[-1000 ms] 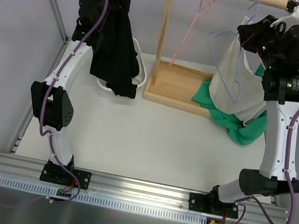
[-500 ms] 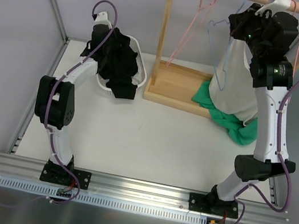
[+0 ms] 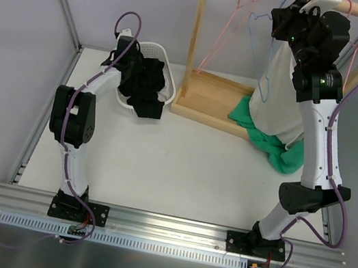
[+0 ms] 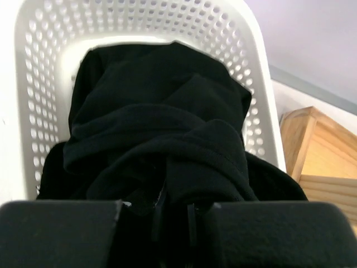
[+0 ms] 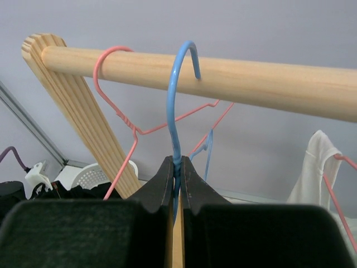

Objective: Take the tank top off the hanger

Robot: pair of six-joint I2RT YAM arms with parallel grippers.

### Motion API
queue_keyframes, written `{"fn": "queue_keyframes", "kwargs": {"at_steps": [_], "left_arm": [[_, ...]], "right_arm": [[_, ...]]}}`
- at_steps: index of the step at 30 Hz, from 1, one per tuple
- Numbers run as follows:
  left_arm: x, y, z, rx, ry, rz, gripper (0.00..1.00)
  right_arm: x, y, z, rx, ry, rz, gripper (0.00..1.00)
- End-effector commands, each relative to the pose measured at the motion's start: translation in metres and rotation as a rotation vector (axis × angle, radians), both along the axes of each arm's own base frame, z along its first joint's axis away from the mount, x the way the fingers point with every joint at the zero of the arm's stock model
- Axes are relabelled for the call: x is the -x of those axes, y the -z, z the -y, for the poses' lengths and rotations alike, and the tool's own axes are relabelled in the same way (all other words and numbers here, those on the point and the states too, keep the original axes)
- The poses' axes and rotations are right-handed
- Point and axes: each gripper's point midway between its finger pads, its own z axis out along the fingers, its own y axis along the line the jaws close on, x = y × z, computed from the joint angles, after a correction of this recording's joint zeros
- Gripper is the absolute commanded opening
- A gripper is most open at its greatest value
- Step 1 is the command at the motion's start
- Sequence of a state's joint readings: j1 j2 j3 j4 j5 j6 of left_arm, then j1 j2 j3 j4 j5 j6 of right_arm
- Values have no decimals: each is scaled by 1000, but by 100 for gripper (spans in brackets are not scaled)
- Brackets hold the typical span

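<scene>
Down goes the left gripper since a moment ago, so the black tank top now lies in the white basket, upper left. It is off the blue hanger, which the right gripper pinches tight at the wooden rail. Only letting go looks left. Black cloth lies against the left jaws, which are just starting to open.

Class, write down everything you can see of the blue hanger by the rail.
The blue hanger is thin wire, seemingly blue-coated, with an open curved hook on top. The right claw is shut on its neck just below the hook, holding it upright. The hook arcs across the wooden rod beside a pink hanger; whether it rests on the rod cannot be told. From above, its shoulders look bare, next to a white garment.
</scene>
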State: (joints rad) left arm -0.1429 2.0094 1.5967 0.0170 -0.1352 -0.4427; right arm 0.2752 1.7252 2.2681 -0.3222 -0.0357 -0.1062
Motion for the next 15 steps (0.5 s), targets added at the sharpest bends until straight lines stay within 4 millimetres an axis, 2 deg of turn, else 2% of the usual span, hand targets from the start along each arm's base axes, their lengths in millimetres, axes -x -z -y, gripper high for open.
{"fn": "queue_keyframes", "kwargs": {"at_steps": [1, 3, 6, 7, 8, 9, 11, 12, 13, 15], "left_arm": [[2, 8, 1, 45, -19, -51, 9], [8, 20, 2, 52, -25, -79, 9], [13, 26, 5, 68, -12, -97, 19], [13, 25, 7, 73, -2, -97, 24], [15, 25, 10, 79, 13, -100, 46], [16, 23, 10, 82, 17, -99, 56], [20, 8, 11, 89, 23, -75, 69], [21, 1, 11, 87, 22, -61, 83], [24, -17, 10, 80, 34, -29, 89], [28, -34, 7, 60, 30, 1, 99]], "right_arm": [[11, -56, 5, -31, 20, 185, 0], [10, -57, 6, -37, 25, 188, 0], [7, -56, 6, -35, 30, 188, 0], [3, -55, 12, -40, 65, 185, 0], [-2, -52, 11, -42, 70, 180, 0], [-5, -50, 12, -45, 77, 175, 0], [-12, -45, 10, -47, 78, 165, 0], [-14, -44, 9, -49, 79, 161, 0], [-17, -42, 9, -53, 79, 157, 0], [-22, -39, 7, -54, 82, 152, 0]]}}
